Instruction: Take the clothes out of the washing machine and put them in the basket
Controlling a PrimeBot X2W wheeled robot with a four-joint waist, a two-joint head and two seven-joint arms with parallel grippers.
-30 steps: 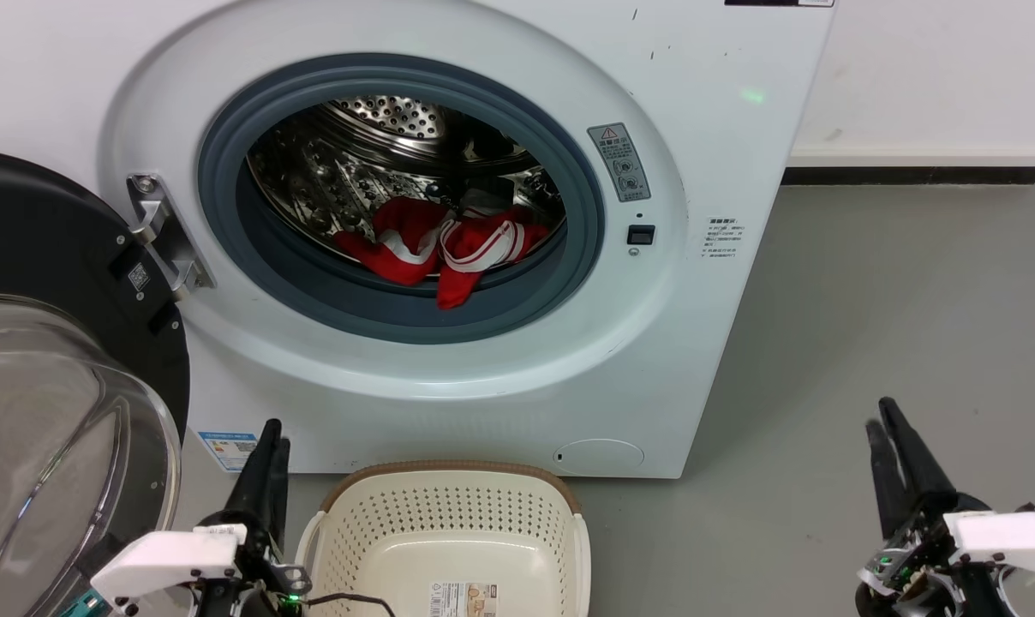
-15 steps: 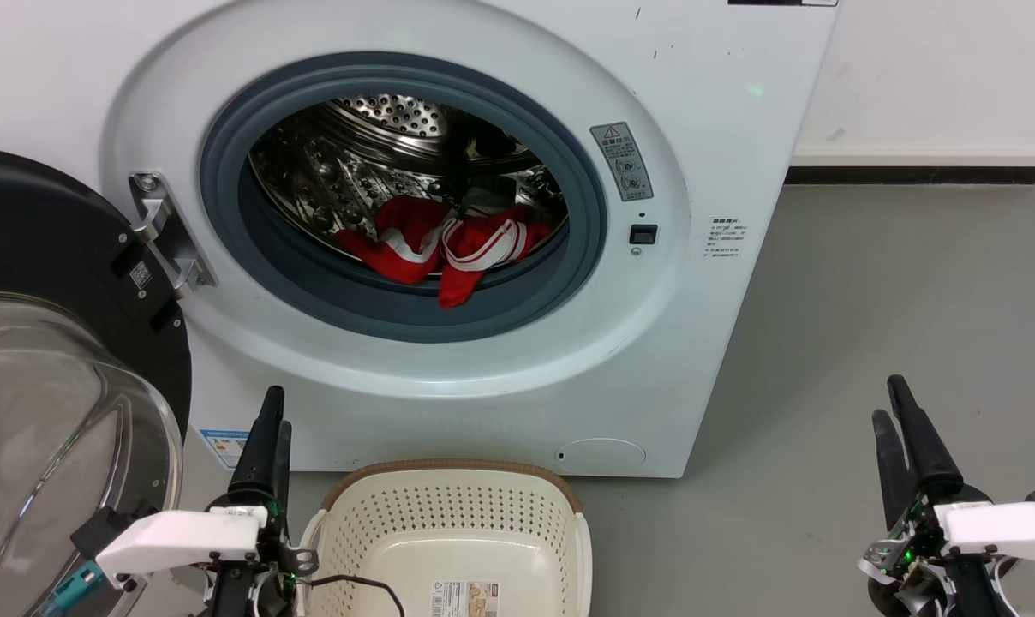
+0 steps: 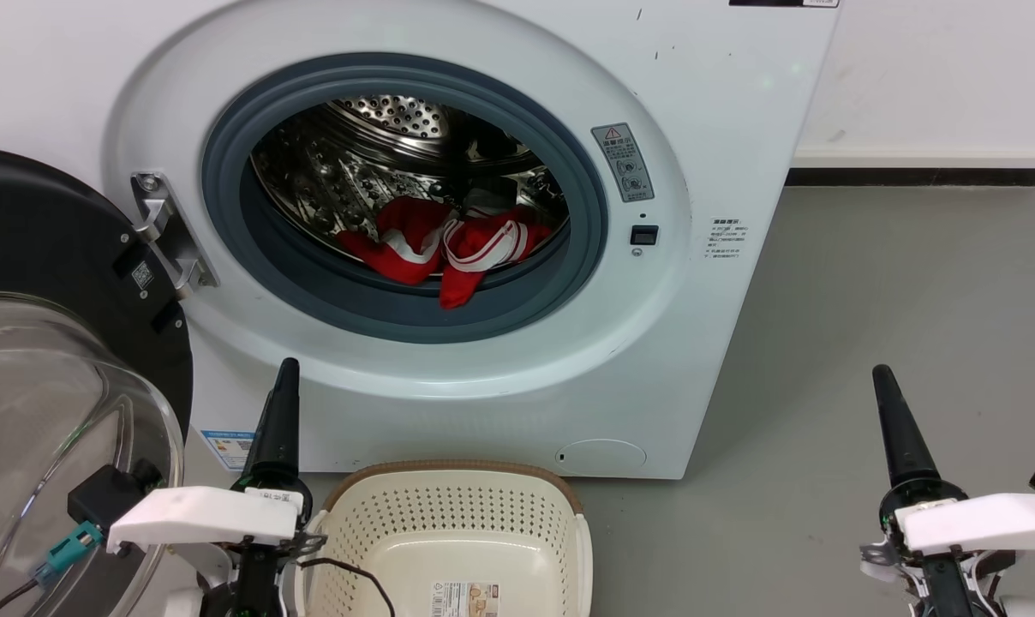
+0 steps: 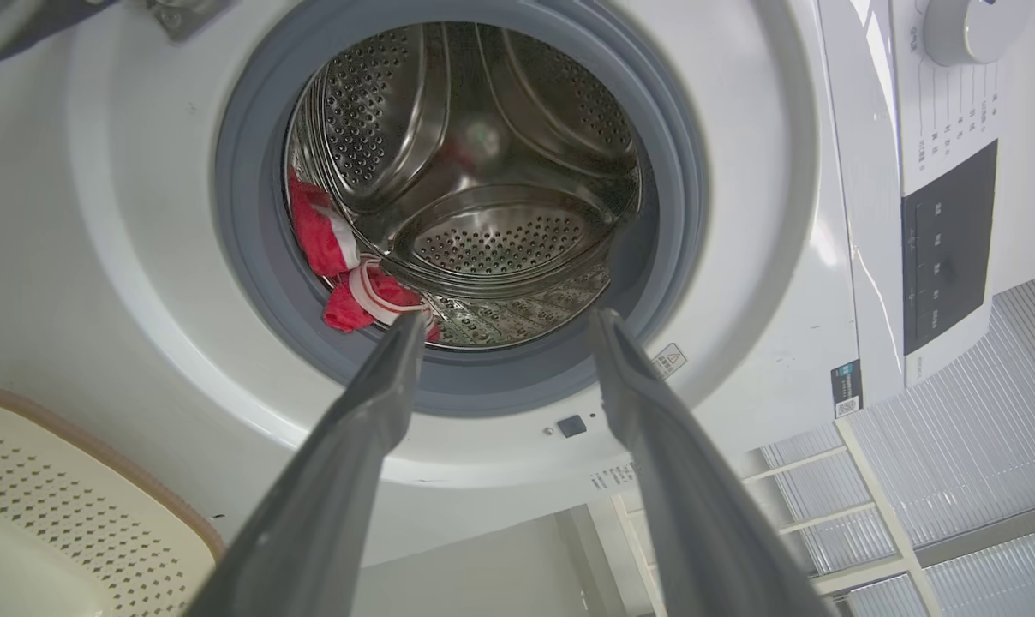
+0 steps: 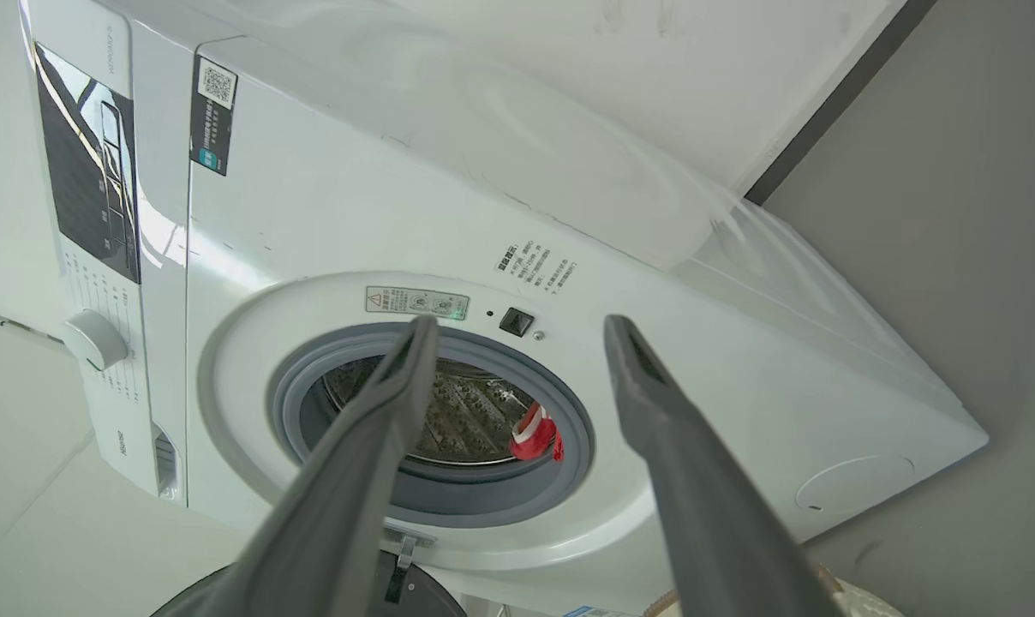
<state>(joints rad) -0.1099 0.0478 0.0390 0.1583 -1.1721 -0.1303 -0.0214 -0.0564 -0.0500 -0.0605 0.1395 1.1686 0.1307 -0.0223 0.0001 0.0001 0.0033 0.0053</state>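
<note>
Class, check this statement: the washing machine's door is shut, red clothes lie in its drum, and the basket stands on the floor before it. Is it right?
Not quite: the door is swung open, as the head view shows. The red clothes do lie in the drum of the washing machine, and the basket stands on the floor before it.

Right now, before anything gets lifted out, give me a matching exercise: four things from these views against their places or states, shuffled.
Things:
1. clothes
2. basket
3. door
4. right tool

Places or states:
A. swung open at the robot's left
B. in the drum, one end over the grey ring
C. open, holding nothing
D. on the floor before the washing machine

Pairs: 1-B; 2-D; 3-A; 4-C
</note>
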